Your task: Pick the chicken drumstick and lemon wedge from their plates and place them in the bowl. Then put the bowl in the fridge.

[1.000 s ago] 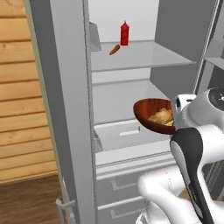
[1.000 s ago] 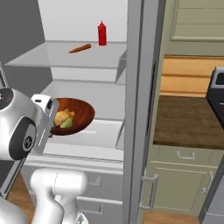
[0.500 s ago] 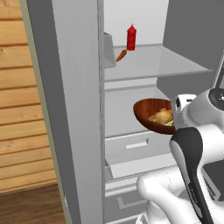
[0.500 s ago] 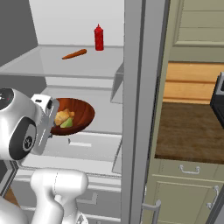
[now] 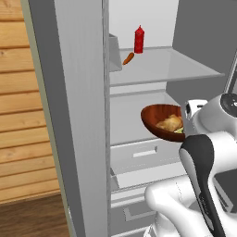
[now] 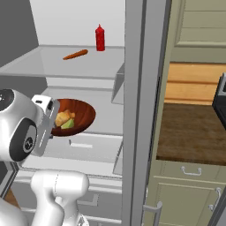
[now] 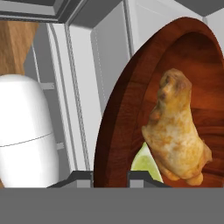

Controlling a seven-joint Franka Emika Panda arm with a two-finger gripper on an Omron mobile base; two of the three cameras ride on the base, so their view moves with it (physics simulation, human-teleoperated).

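In the left base view, the bowl (image 5: 162,123) hung at centre right of the frame, in front of the open fridge (image 5: 139,92), level with the gap below the glass shelf (image 5: 162,67). The chicken drumstick (image 5: 169,122) lay inside the bowl, with a sliver of the lemon wedge (image 5: 179,131) just beside it at the bowl's right edge. On the shelf, near the top centre, stood a red bottle (image 5: 139,40), with an orange carrot-like piece (image 5: 128,58) to its lower left. A white drawer (image 5: 143,155) sat below the bowl.

In the right base view, the bowl (image 6: 76,116) was at centre left, held out beside the robot's white hand. The chicken drumstick (image 6: 63,118) and the lemon wedge (image 6: 68,125) lay touching in its left part. The red bottle (image 6: 100,38) and the carrot-like piece (image 6: 75,54) were on the shelf in the upper left. Pale green cabinets (image 6: 194,194) filled the lower right.

In the hand view, the gripper (image 7: 110,178) pinched the bowl's rim (image 7: 113,131) at the bottom centre, one fingertip on either side of the wall. The chicken drumstick (image 7: 177,129) filled the right of the frame, with the lemon wedge (image 7: 144,166) touching its lower left side.
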